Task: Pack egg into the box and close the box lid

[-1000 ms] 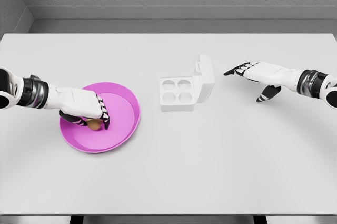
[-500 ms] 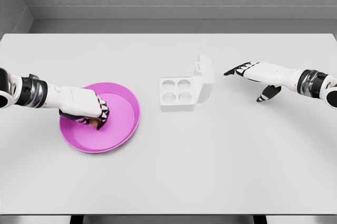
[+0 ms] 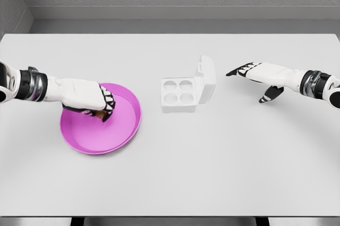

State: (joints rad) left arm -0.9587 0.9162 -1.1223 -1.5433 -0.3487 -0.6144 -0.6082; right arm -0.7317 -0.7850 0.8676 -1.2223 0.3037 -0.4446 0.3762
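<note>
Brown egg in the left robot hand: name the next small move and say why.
Probably carry it right, toward the white four-cup egg box. The left robot hand is curled around the brown egg over the round pink plate, and all four cups look empty with the hinged lid standing open. The right robot hand hovers open beyond the box, clear of the path.

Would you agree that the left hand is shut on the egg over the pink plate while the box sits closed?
Not quite: the box is open, its lid standing up and four empty cups showing in the head view. The left hand is indeed shut on the egg over the pink plate.
</note>
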